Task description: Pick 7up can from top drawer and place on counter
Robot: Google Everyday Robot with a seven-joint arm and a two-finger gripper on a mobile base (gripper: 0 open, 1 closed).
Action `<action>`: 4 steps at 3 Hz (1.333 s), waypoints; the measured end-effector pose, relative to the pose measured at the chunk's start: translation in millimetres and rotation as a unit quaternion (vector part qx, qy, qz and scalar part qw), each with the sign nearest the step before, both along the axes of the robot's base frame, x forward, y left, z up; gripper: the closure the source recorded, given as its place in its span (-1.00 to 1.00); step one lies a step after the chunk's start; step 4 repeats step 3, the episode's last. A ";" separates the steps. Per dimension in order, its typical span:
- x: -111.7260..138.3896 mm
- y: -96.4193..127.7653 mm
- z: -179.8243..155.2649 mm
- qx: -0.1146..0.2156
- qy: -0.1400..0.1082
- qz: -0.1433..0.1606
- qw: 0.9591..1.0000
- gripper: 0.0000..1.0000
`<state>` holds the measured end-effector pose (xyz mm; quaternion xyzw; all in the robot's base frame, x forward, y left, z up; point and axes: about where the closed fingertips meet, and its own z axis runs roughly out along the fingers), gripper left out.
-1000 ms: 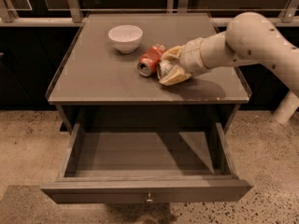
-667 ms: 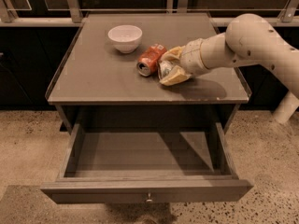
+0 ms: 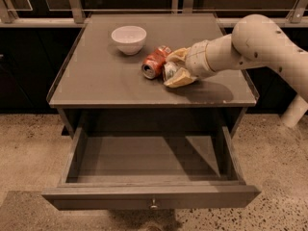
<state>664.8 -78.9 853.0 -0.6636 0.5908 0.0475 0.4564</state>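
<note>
My gripper (image 3: 174,69) is low over the right middle of the counter (image 3: 96,85). Its two tan fingers (image 3: 179,80) are opening around the 7up can (image 3: 169,71), whose silvery end faces the camera. The can lies on its side at or just above the countertop, right next to the orange-red can (image 3: 155,62). The top drawer (image 3: 149,196) is pulled fully open below the counter. Its inside shows nothing in it, and its small metal knob (image 3: 153,206) is at the front centre.
A white bowl (image 3: 129,38) stands at the back left of the counter. The orange-red can lies on its side just left of the gripper. My arm (image 3: 260,44) reaches in from the right. A speckled floor surrounds the cabinet.
</note>
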 end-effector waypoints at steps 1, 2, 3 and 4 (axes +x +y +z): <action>0.0 0.0 0.0 0.000 0.000 0.000 1.000 -0.76; 0.0 0.1 -0.1 0.000 0.000 0.000 1.000 -1.00; 0.0 0.1 -0.1 0.000 0.000 0.000 1.000 -1.00; 0.0 0.1 -0.1 0.000 0.000 0.000 1.000 -1.00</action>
